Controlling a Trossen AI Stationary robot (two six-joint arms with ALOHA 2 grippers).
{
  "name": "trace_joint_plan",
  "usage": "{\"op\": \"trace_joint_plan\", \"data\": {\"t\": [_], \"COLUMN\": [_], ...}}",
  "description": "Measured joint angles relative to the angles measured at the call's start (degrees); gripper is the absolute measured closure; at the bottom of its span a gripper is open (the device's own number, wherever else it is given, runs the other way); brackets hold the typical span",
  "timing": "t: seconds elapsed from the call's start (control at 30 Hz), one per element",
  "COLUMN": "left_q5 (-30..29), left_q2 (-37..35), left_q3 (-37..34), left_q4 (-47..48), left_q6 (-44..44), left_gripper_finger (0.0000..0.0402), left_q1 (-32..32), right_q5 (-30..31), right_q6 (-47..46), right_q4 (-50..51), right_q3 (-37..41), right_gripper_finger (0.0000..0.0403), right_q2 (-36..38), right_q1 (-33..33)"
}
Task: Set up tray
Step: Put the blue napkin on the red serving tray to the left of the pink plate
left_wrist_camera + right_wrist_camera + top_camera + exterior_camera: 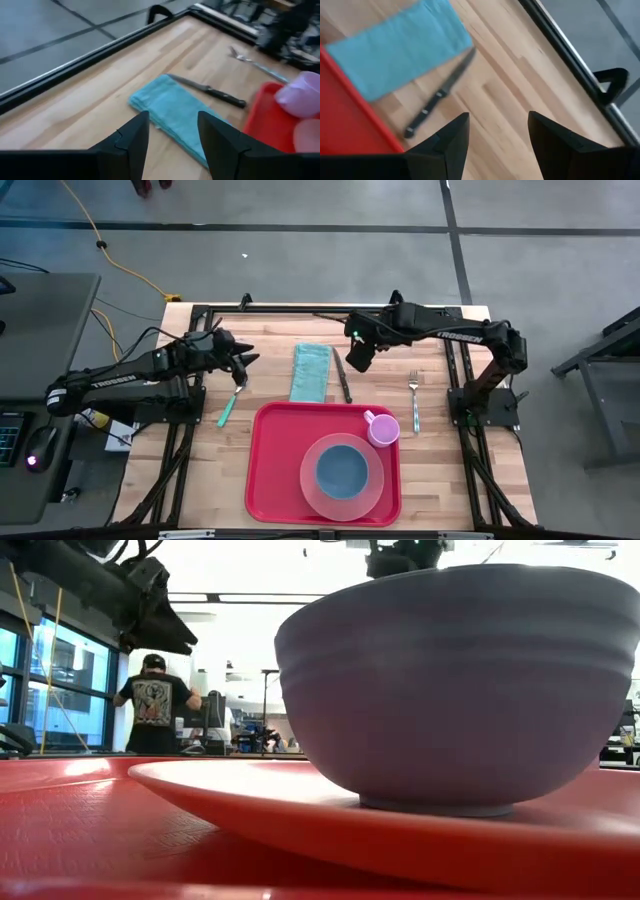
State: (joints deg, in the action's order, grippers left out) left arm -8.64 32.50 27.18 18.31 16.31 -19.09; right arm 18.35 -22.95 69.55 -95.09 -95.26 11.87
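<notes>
The red tray (275, 470) lies at the table's near middle. On it rest a pink plate (372, 485) carrying a blue bowl (342, 470), and a pink cup (381, 428) in its far right corner. Beyond the tray, flat on the wood, lie a folded teal napkin (311, 372), a dark-handled knife (343, 375), a fork (414, 400) and a teal spoon (229, 405). My left gripper (243, 365) (172, 120) hovers open left of the napkin, near the spoon's far end. My right gripper (357, 358) (498, 117) hovers open just right of the knife (437, 97).
A black frame rail (330, 308) runs along the table's far edge, with more rails at both sides. Bare wood shows between the napkin and the far rail. In the low view the bowl (460, 680) and plate (300, 810) fill the foreground; a person stands far back in the room.
</notes>
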Motion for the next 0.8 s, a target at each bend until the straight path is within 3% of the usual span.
{"op": "trace_joint_plan", "data": {"t": [0.23,0.47,0.8], "left_q5": [3.0,2.1,2.8], "left_q2": [4.6,13.6,29.9], "left_q3": [0.0,0.0,0.0], "left_q4": [-2.4,-5.4,-22.6], "left_q6": [0.6,6.4,13.9], "left_gripper_finger": [0.0149,0.0102,0.0105], "left_q1": [0.0,0.0,0.0], "right_q5": [-5.5,-9.8,-16.1], "right_q6": [9.8,17.8,27.2], "right_q4": [1.5,0.9,-3.3], "right_q3": [0.5,0.5,0.5], "right_gripper_finger": [0.0214,0.0214,0.0216], "right_q2": [0.1,1.7,6.9], "right_q1": [7.0,14.9,24.5]}}
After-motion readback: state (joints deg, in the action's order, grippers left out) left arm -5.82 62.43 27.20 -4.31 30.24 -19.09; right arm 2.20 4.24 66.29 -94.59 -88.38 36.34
